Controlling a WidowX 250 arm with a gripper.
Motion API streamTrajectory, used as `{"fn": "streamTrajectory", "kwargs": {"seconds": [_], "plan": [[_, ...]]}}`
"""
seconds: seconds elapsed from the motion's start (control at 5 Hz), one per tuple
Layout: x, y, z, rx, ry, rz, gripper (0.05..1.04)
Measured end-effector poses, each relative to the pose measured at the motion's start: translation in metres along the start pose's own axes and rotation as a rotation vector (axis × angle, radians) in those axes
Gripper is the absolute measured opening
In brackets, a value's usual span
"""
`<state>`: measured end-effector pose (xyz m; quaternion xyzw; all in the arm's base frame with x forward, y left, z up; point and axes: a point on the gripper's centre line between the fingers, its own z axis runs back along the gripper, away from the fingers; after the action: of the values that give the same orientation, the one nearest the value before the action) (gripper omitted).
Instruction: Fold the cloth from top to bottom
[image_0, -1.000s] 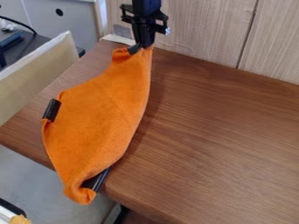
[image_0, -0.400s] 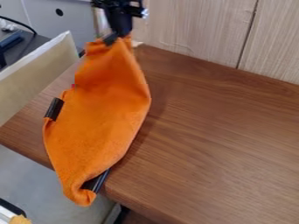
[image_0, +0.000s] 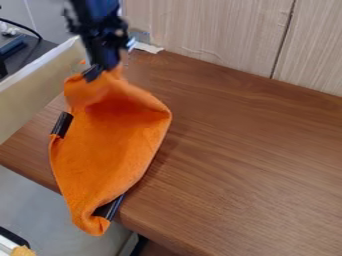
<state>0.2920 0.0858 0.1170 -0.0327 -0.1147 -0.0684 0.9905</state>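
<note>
- Orange cloth (image_0: 110, 155), camera view: on the table's (image_0: 234, 140) left side, lower tip past the front edge.
- Gripper (image_0: 100, 69) closed on the cloth's top end, which is lifted.
- Change: gripper shifts left and a little higher; top end comes along with it, and a hollow bend forms below.
- Judgement: fold is starting; top must travel further toward the lower tip before release.

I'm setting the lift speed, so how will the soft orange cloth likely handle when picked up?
The soft orange cloth is probably floppy: it bends and billows below the black two-finger gripper. It looks light, being thin at its edges. The short black tube-like piece on its left edge may stiffen that part.
</note>
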Motion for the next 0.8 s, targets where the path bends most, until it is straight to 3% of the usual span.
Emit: {"fn": "streamTrajectory", "kwargs": {"seconds": [0.4,0.6,0.8], "plan": [[-0.052,-0.007,-0.050,0.036,0.044,-0.067,0.085],[-0.068,-0.008,-0.080,0.051,0.091,-0.085,0.085],[-0.068,-0.011,-0.095,0.049,0.110,-0.106,0.105]]}}
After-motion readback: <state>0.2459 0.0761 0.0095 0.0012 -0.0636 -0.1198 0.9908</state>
